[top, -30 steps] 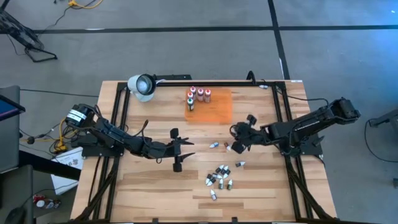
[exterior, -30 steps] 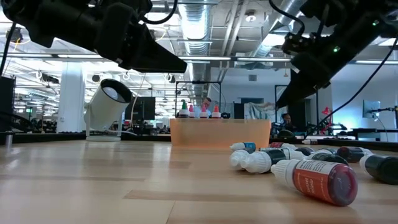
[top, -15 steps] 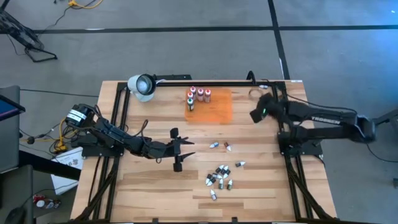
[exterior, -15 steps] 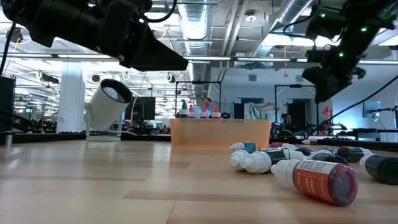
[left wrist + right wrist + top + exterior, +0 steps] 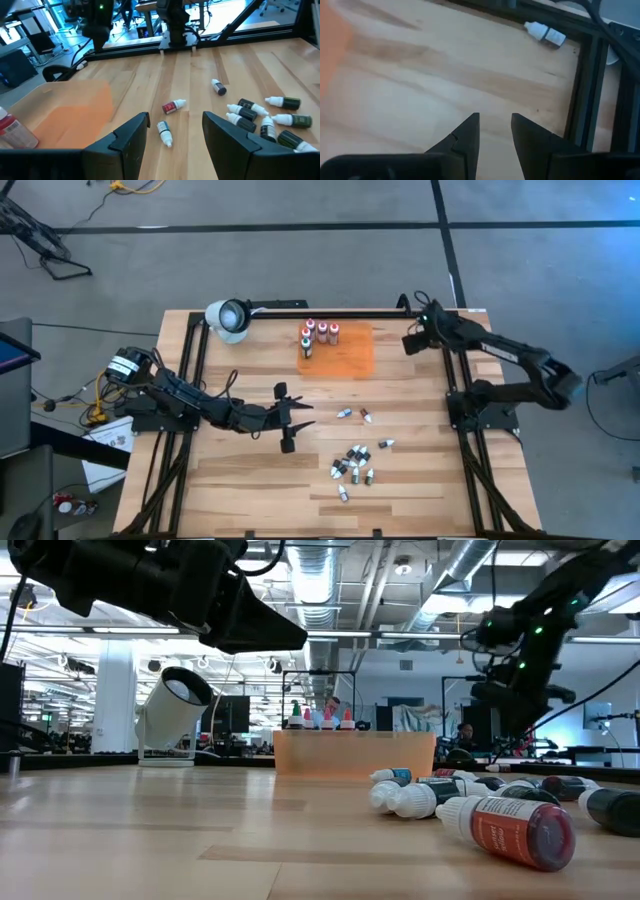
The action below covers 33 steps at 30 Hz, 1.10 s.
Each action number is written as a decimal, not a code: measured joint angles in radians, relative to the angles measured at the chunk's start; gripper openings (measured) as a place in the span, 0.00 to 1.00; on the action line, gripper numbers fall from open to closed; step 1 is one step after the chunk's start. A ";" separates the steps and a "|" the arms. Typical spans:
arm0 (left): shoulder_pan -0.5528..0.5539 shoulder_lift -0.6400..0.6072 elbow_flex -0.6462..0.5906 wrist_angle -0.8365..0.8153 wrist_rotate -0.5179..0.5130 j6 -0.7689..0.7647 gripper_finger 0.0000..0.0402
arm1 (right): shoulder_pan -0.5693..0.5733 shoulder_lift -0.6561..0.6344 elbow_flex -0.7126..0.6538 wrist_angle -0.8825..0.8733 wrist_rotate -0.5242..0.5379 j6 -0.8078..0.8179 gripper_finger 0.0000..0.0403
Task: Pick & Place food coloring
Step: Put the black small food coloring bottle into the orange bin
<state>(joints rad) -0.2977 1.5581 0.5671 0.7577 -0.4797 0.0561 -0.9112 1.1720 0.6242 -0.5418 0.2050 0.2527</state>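
Observation:
Several food coloring bottles (image 5: 318, 335) stand upright in the orange bin (image 5: 348, 355) at the far middle. Two small ones (image 5: 355, 415) lie on the wood at the centre, and a heap (image 5: 352, 465) lies nearer the front. My left gripper (image 5: 297, 423) hovers open left of the centre pair; its wrist view shows a red bottle (image 5: 173, 106) and a white-capped one (image 5: 164, 132) lying ahead of it. My right gripper (image 5: 408, 342) hangs open above bare wood right of the bin, holding nothing (image 5: 494, 120). One small bottle (image 5: 546, 33) lies by the frame.
A white lamp (image 5: 228, 317) sits at the far left corner, with a black bar (image 5: 330, 308) along the far edge. Black frame rails (image 5: 452, 380) run down both table sides. Bare wood lies between the bin and the loose bottles.
My right gripper has swung from beside the centre bottles toward the table's far right corner, turning as it went, with nothing in it. The bottles lie where they were.

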 joint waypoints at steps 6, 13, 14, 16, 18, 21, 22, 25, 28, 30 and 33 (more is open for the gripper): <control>0.001 0.000 0.000 -0.008 0.001 -0.003 0.46 | -0.026 0.166 0.145 0.023 0.003 0.001 0.27; 0.001 0.000 0.000 -0.023 0.004 -0.007 0.46 | -0.063 0.304 0.318 -0.004 0.008 0.005 0.37; 0.001 0.000 0.000 -0.027 0.004 -0.008 0.46 | -0.073 0.322 0.336 -0.021 0.009 0.008 0.39; 0.001 0.000 0.000 -0.034 0.005 -0.012 0.46 | -0.094 0.355 0.357 -0.059 0.016 0.009 0.43; 0.001 0.000 0.000 -0.042 0.010 -0.014 0.46 | -0.111 0.388 0.371 -0.090 0.043 0.009 0.47; 0.001 0.000 0.000 -0.049 0.011 -0.014 0.46 | -0.133 0.435 0.373 -0.114 0.058 0.012 0.50; 0.001 0.000 0.000 -0.054 0.011 -0.014 0.46 | -0.140 0.450 0.375 -0.118 0.059 0.012 0.51; 0.001 0.000 0.000 -0.069 0.010 -0.014 0.46 | -0.132 0.472 0.406 -0.106 0.060 0.013 0.53; 0.001 0.000 0.000 -0.074 0.005 -0.014 0.46 | -0.129 0.502 0.419 -0.111 0.057 0.027 0.53; 0.001 0.000 0.000 -0.073 0.004 -0.014 0.46 | -0.133 0.520 0.431 -0.114 0.056 0.050 0.53; 0.001 0.000 0.000 -0.072 0.003 -0.014 0.46 | -0.149 0.546 0.440 -0.121 0.061 0.105 0.52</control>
<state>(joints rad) -0.2966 1.5585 0.5671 0.6857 -0.4770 0.0422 -1.0603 1.7180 1.0637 -0.6624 0.2665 0.3577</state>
